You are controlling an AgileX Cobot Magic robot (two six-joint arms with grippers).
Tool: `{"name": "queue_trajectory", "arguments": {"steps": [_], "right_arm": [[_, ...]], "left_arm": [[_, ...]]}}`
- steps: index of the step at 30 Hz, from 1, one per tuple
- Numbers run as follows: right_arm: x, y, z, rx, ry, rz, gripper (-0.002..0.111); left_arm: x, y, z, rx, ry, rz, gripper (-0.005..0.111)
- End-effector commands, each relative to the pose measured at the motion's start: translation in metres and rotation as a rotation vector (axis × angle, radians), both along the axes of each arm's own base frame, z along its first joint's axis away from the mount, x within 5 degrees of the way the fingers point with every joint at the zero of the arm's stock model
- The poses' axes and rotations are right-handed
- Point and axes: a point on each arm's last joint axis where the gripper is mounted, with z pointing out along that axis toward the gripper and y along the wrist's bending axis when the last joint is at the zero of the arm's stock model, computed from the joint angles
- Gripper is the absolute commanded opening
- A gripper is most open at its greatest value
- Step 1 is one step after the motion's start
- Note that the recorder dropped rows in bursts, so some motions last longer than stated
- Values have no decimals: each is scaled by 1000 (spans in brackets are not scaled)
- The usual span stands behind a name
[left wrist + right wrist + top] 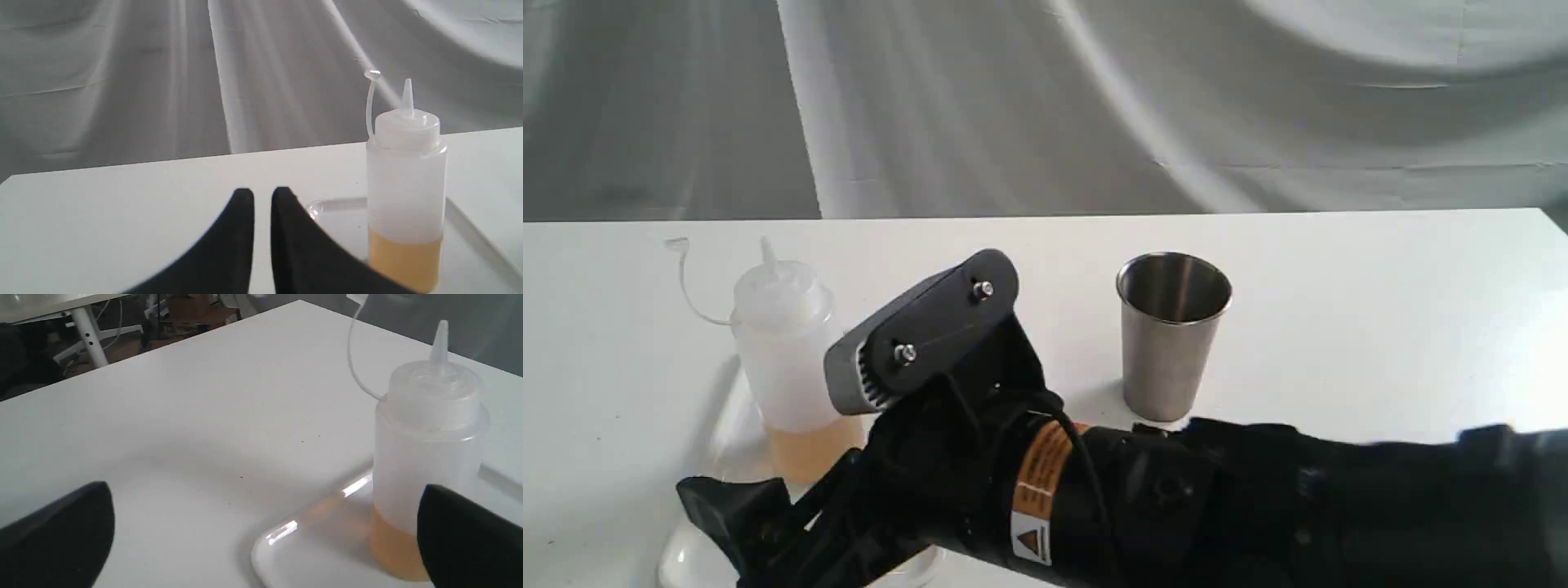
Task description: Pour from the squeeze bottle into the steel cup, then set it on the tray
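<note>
Most of tray (286,559) hidden, squeeze bottle (784,351) base behind spread right tool (265,494)

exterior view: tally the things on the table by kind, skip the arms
squeeze bottle: 1
steel cup: 1
tray: 1
total: 3

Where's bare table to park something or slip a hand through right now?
Bare white table lies right of the brushed steel cup and in the strip behind it. The left is crowded: the translucent squeeze bottle stands on the glossy white tray, and the black right arm crosses the front.
</note>
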Motion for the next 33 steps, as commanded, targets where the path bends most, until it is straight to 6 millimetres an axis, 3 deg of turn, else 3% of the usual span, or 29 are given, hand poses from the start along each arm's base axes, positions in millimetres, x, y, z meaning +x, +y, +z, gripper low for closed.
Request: {"name": "queue_trajectory", "arguments": {"steps": [1,5,8,10,15,21,33], "right_arm": [[-15,-7,11,17,-12,13,105],[-29,-21,22,34,-26,12,103],[-37,-31,26,26,-12,-2,94],[-42,-37,29,27,-14,-4,82],[-56,-53,31,34,-18,-6,38],[-70,-69,34,54,-23,-15,1],[-95,-101,43,137,-48,-55,0]], "left_arm": [[0,0,-1,-2,-2,-5,8],[0,0,-1,-2,-2,-5,8],[0,0,-1,-4,-2,-5,8],[0,0,-1,-4,-2,-5,8],[0,0,-1,-4,-2,-5,8],[0,0,-1,-1,-2,-5,8],[0,0,-1,-3,-2,-5,8]]}}
